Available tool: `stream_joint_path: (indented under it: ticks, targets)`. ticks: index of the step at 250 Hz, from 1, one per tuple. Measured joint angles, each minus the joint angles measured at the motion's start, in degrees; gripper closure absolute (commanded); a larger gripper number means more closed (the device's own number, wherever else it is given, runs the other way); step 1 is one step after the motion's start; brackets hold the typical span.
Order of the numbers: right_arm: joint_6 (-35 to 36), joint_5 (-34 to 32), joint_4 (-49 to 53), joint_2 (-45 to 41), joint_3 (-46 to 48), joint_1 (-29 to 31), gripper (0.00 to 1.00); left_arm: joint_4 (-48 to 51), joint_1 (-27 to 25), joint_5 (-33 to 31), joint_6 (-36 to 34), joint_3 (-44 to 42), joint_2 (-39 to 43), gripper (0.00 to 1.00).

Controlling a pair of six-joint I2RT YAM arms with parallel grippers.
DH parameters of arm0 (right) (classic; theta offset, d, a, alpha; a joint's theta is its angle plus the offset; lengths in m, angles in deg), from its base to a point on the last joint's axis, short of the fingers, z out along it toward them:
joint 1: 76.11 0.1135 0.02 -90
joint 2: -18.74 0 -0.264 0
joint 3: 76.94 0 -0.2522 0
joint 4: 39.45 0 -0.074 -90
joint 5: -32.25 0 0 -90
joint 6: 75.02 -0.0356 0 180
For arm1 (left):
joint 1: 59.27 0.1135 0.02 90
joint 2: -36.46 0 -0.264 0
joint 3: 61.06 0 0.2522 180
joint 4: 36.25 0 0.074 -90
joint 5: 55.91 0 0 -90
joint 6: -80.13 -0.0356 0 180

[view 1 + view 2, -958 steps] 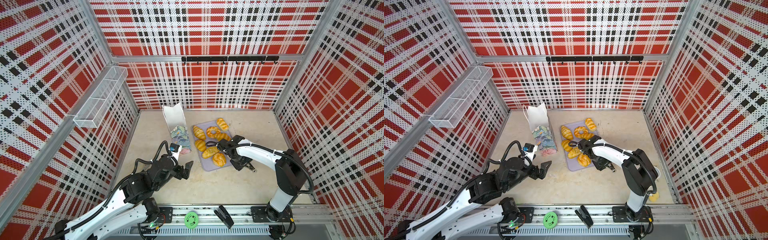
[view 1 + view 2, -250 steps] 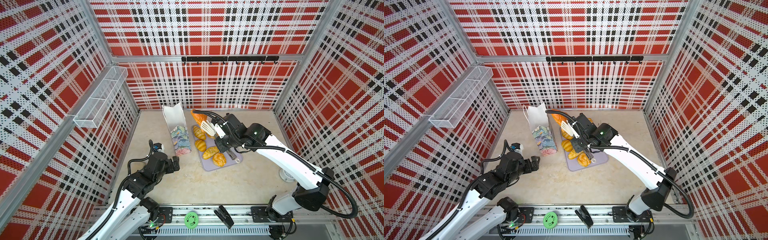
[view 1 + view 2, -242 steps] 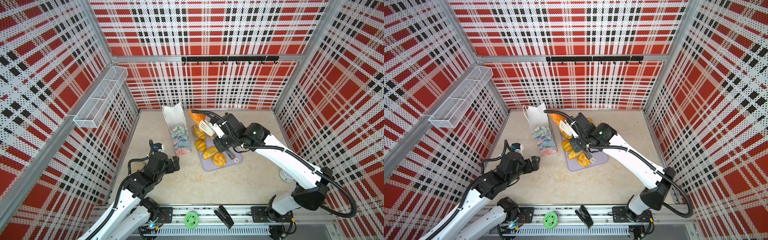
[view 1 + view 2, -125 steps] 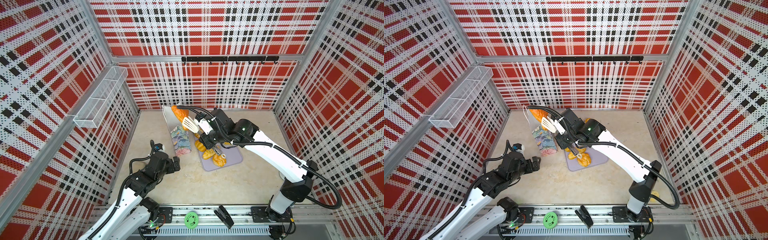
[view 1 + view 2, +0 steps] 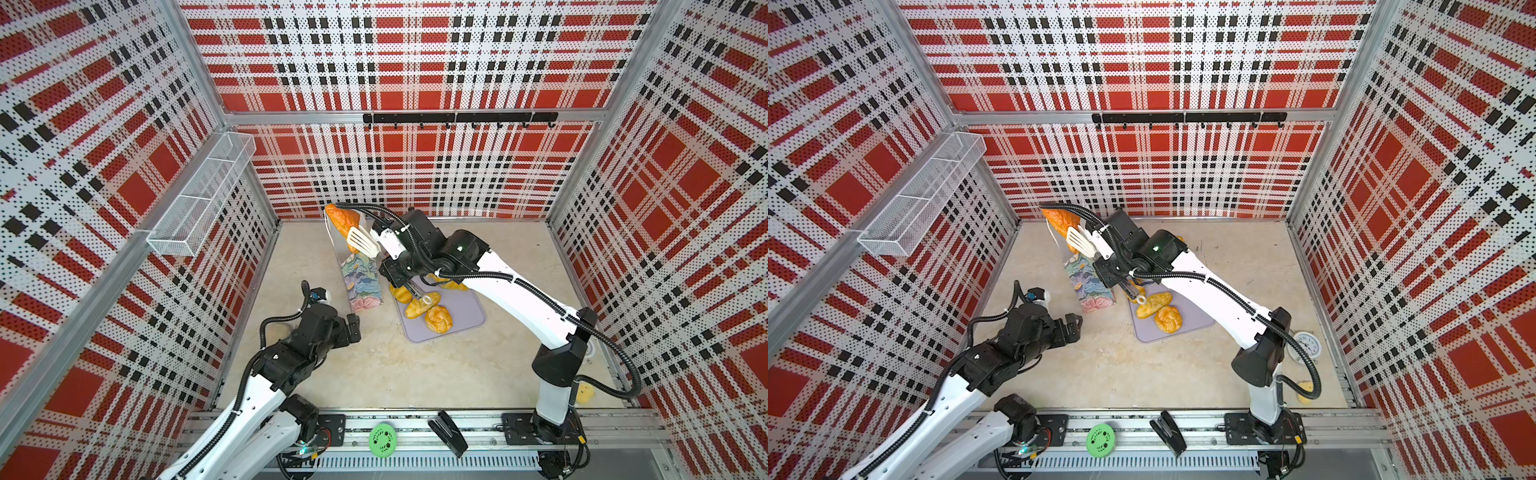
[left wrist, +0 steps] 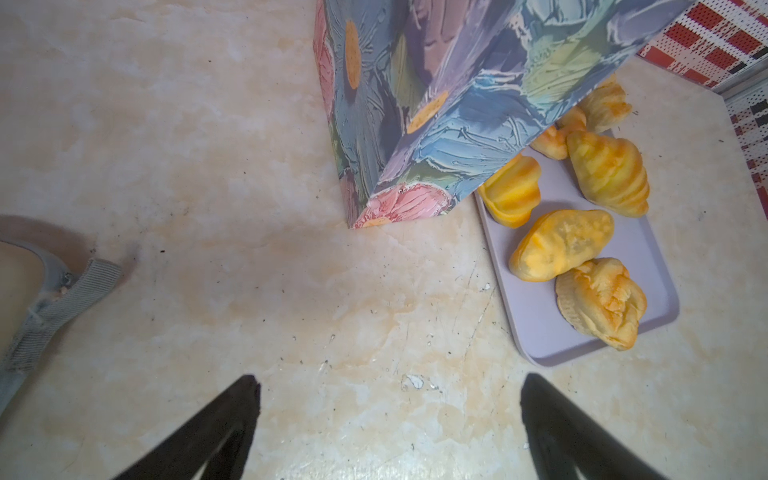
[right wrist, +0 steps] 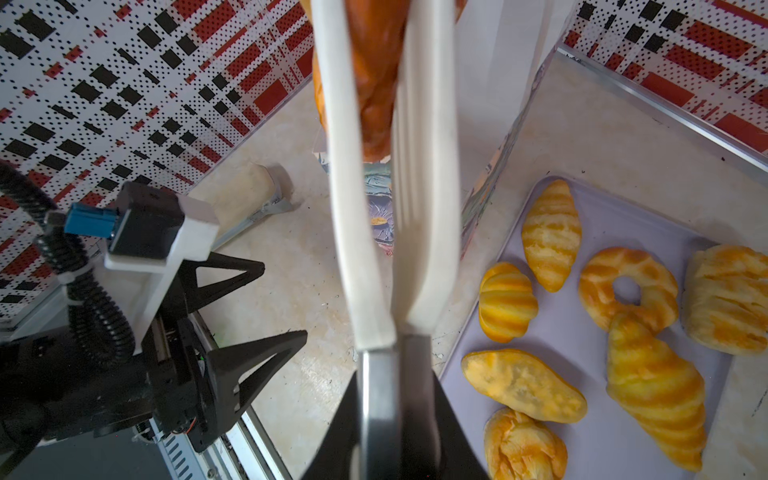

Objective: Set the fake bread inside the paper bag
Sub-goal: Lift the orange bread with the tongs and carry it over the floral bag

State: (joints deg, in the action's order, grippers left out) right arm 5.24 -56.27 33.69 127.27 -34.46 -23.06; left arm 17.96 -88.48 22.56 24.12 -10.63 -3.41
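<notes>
The paper bag (image 5: 361,278) (image 5: 1090,282) stands upright left of the lavender tray (image 5: 465,316); its flower print shows in the upper part of the left wrist view (image 6: 436,104). My right gripper (image 7: 395,399) is shut on the metal handles of white tongs (image 5: 361,241) (image 7: 424,208). The tongs clamp the orange-brown loaf (image 5: 343,218) (image 5: 1061,220) (image 7: 374,83) over the bag's open top. Several pieces of fake bread lie on the tray, among them a croissant (image 7: 550,232), a ring (image 7: 627,286) and a striped bun (image 7: 505,301). My left gripper (image 5: 353,328) (image 6: 388,382) hangs open and empty just in front of the bag.
A beige thing with a grey strap (image 6: 25,282) lies by the left wall. An alarm clock (image 5: 1304,345) stands behind the right arm's base. A stapler (image 5: 449,432) and a green disc (image 5: 382,440) rest on the front rail. A wire basket (image 5: 199,199) hangs on the left wall.
The right arm has swung left, carrying the loaf in the tongs from above the tray to above the bag's mouth. The left arm has drawn back a little to the left.
</notes>
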Motion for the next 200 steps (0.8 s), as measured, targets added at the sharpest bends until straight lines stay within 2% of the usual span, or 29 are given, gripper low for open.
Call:
stream_joint_path:
  ticks: [105, 200]
  targets:
    - [0.57, -1.81, 1.27, 5.35, -5.09, -2.36, 0.75, -0.13, 0.00, 0.20, 0.02, 0.00, -0.17, 0.00]
    - [1.81, -3.89, 3.19, 6.62, -6.91, -2.67, 0.67, -0.15, 0.00, 0.24, 0.02, 0.00, -0.31, 0.01]
